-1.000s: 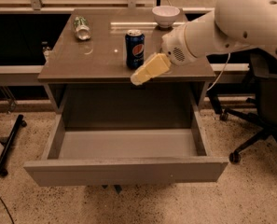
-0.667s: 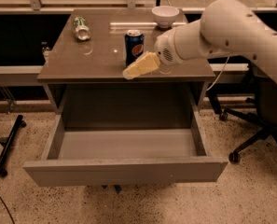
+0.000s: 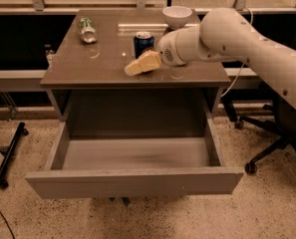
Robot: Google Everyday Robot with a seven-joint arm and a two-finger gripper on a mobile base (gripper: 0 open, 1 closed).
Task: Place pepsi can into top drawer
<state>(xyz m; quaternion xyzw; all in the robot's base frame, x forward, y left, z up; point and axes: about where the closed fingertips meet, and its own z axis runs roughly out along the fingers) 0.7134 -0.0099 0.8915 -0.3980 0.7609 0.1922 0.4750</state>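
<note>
The dark blue pepsi can with a silver top (image 3: 143, 42) stands upright near the middle of the grey-brown tabletop (image 3: 87, 63). The pale yellow end effector (image 3: 142, 63) sits low over the tabletop, just in front of the can, at the tip of the white robot arm (image 3: 227, 31) that reaches in from the right. Whether the end effector is spread or pressed together cannot be told. It does not enclose the can.

Hazards:
- An advance from this low frontal position could push the can rearward or tip it, because the end effector is not astride the can body. A tipped can would probably roll.
- A shallow grasp on the smooth metal could slip during the carry over the front edge of the tabletop.

Surroundings:
- A green-white can (image 3: 86, 29) lies on its side at the rear left, well apart from the pepsi can.
- The wide grey-brown top drawer (image 3: 132, 182) is pulled out below the tabletop. Only the front edge of the tabletop lies between the can and the drawer.
- A white bowl (image 3: 177, 16) stands at the rear, near the arm, which could brush it.
- A black office chair base (image 3: 265, 156) stands on the floor at the right, outside the likely path.
</note>
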